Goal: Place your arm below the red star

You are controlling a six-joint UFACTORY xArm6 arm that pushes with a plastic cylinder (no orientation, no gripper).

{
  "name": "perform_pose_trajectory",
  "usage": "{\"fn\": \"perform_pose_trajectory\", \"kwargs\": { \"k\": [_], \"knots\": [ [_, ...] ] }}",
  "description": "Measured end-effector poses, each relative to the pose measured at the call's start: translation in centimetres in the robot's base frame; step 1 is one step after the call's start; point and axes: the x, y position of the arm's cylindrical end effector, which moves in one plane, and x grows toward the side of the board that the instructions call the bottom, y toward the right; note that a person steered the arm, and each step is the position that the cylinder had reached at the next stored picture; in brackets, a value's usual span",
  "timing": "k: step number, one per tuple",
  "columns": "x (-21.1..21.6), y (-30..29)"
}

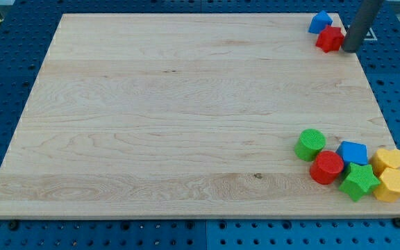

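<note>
The red star [330, 39] lies at the top right corner of the wooden board [186, 118], touching a blue block [319, 21] just above and to its left. My tip [351, 50] is at the lower end of the dark rod, right next to the red star on its right side, at about its lower edge. The rod comes down from the view's top right.
A cluster of blocks sits at the bottom right: a green cylinder [311, 144], a red cylinder [326, 167], a blue cube [353, 152], a green star [358, 181] and two yellow blocks [388, 160] [392, 185]. The board's right edge is close to my tip.
</note>
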Motion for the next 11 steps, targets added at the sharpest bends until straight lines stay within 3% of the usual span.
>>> {"fn": "perform_pose_trajectory", "kwargs": {
  "k": [1, 3, 7, 9, 11],
  "knots": [
    [-0.7, 0.0],
    [4.6, 1.1],
    [0.9, -0.4],
    [5.0, -0.5],
    [3.9, -3.8]
  ]
}}
